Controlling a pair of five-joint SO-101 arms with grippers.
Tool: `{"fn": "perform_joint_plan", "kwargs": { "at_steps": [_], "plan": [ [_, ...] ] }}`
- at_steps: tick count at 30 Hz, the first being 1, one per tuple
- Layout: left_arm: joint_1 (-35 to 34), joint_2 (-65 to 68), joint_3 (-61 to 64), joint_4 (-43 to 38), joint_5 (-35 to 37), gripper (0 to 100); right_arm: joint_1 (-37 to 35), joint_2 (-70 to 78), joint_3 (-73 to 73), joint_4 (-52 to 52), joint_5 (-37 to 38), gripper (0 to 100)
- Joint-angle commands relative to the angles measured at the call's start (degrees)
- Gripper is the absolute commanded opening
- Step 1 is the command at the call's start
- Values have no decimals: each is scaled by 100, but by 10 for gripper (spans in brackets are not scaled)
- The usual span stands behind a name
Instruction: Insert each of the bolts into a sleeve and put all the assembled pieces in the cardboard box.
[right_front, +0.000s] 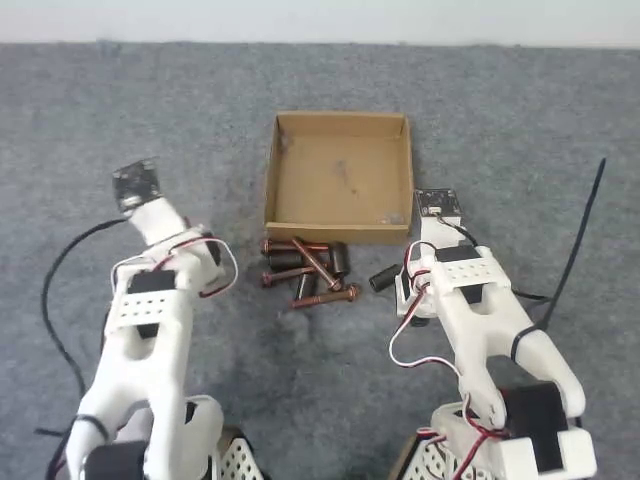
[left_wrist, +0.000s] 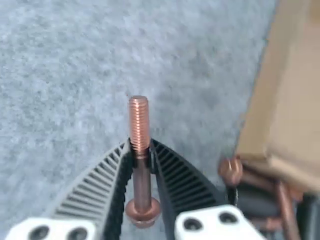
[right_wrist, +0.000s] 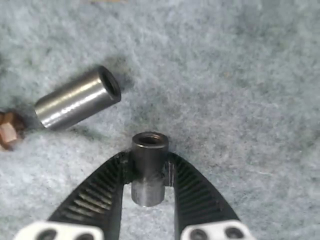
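Near the bare cardboard box (right_front: 340, 232), your left gripper (left_wrist: 141, 150) pinched a bolt (left_wrist: 139, 130) and your right gripper (right_wrist: 149, 170) pinched a sleeve (right_wrist: 148, 150).

- My left gripper (left_wrist: 140, 147) is clamped on a copper-coloured threaded metal bolt (left_wrist: 140, 175), with the black ribbed fingers (left_wrist: 107, 180) pressing on its smooth shank from both sides.
- I see the bolt's flanged head nearest the camera and its threaded end sticking out past the fingertips.
- Under it lies the grey felt-like table covering (left_wrist: 75, 65).
- The wall of the brown cardboard box (left_wrist: 285, 100) stands near the gripper.
- Against that wall lie more loose copper-coloured bolts (left_wrist: 231, 170) and what looks like a dark cylindrical sleeve (left_wrist: 250, 202).
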Motion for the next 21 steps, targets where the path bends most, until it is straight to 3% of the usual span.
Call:
{"fn": "perform_joint_plan", "kwargs": {
  "at_steps": [1,4,9,11,15,19,21],
  "plan": [
    [-141,501,-101,-809,475,13,40,-233,79,-145,88,6],
    [-167,695,-347,-651,475,55,48,-242,79,-145,88,6],
    [-141,703,-532,9,466,256,57,-242,79,-145,88,6],
    [-167,695,-567,185,158,278,57,-242,79,-145,88,6],
    [-281,695,-840,765,-1055,197,57,-242,79,-145,88,6],
    [-325,695,-1244,1503,-2356,13,57,-242,79,-154,88,6],
    [-325,695,-1411,2048,-3007,21,48,-242,79,-154,88,6]
  ]
}}
